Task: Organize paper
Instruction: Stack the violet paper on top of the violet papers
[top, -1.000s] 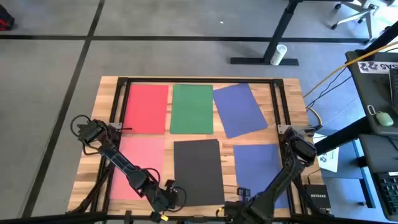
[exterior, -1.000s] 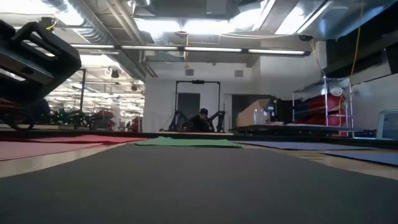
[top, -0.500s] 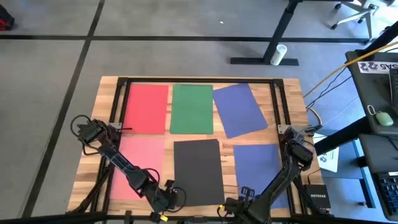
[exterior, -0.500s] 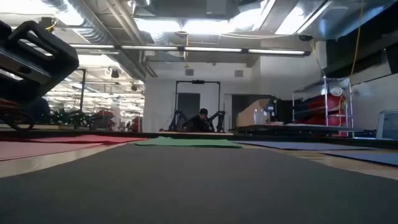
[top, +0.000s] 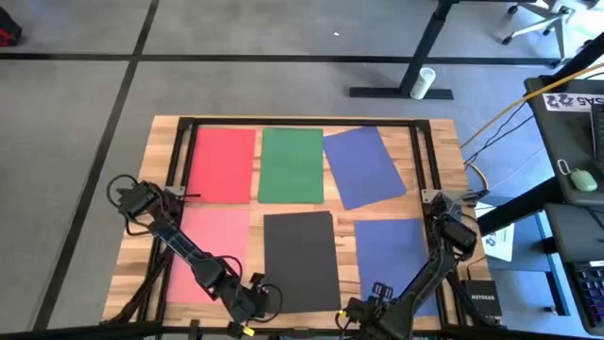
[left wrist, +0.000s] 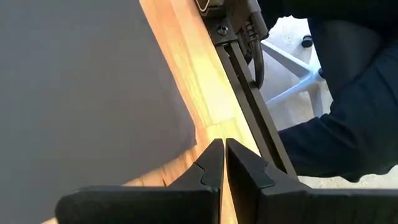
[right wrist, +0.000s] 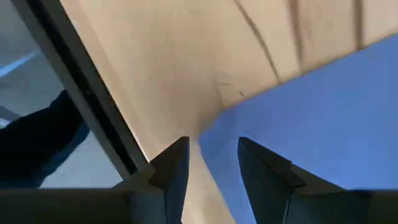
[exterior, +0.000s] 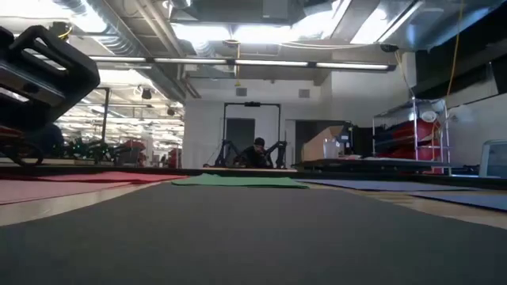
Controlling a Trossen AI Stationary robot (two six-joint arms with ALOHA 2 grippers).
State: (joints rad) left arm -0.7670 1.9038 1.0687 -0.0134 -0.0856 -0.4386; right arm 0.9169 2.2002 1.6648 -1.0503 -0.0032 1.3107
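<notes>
Six sheets of paper lie flat on the wooden table: red [top: 224,165], green [top: 291,165] and a skewed blue one [top: 363,166] in the far row, pink [top: 209,253], dark grey [top: 300,260] and a second blue one [top: 396,257] in the near row. My left gripper [left wrist: 222,149] is shut, low over bare wood beside the dark grey sheet's near corner [left wrist: 186,127]. My right gripper [right wrist: 211,152] is open, its fingers standing either side of the near blue sheet's near left corner [right wrist: 208,130]. My right gripper's open fingers straddle the near blue sheet's corner [right wrist: 214,124], which lies flat on the wood. Whether either finger touches the paper, I cannot tell. My left gripper touches no sheet.
A black frame [top: 302,123] runs around the table top. Strips of bare wood [top: 346,255] separate the sheets. A person's dark sleeve [left wrist: 348,106] shows beyond the table's near edge. Right of the table stand a desk with a mouse [top: 585,179] and a small box [top: 477,302].
My right gripper has edged along the near edge toward the table's right, closer to the near blue sheet's corner. The sheets have not moved.
</notes>
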